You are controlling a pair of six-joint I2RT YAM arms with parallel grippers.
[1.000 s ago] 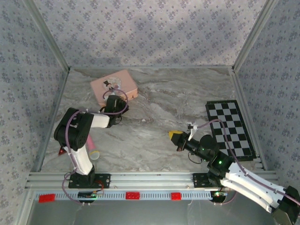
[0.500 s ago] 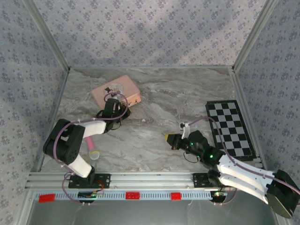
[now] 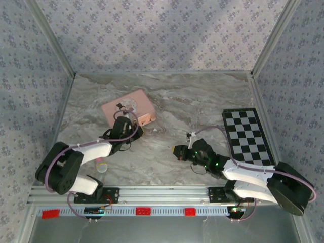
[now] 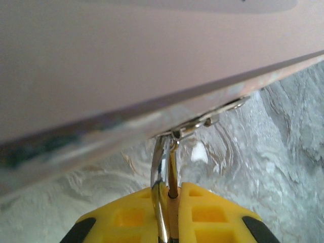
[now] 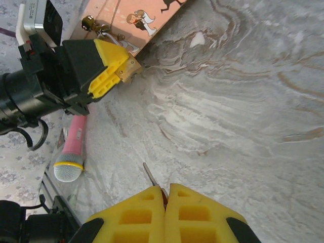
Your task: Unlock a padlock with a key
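Note:
My left gripper (image 4: 169,190) is shut on the tiny brass padlock (image 4: 173,215). Its thin silver shackle (image 4: 161,162) rises from between the yellow fingers to the metal hasp (image 4: 202,121) on the pink box (image 4: 126,61). From above, the left gripper (image 3: 135,130) sits at the near edge of the pink box (image 3: 127,107). My right gripper (image 5: 166,190) is shut on the key, whose thin blade (image 5: 150,175) sticks out toward the left gripper (image 5: 114,63) and the padlock (image 5: 132,67). The right gripper (image 3: 177,151) hovers mid-table, apart from the padlock.
A pink stick with a pale yellow disc end (image 3: 101,164) lies near the left arm's base, seen as a toy microphone (image 5: 71,154) in the right wrist view. A black-and-white checkerboard (image 3: 250,139) lies at the right. Patterned walls enclose the marble table (image 3: 202,106).
The left arm has drawn back, and the pink box has shifted nearer and slightly right with it. The right gripper has moved left with the key, toward the table's middle.

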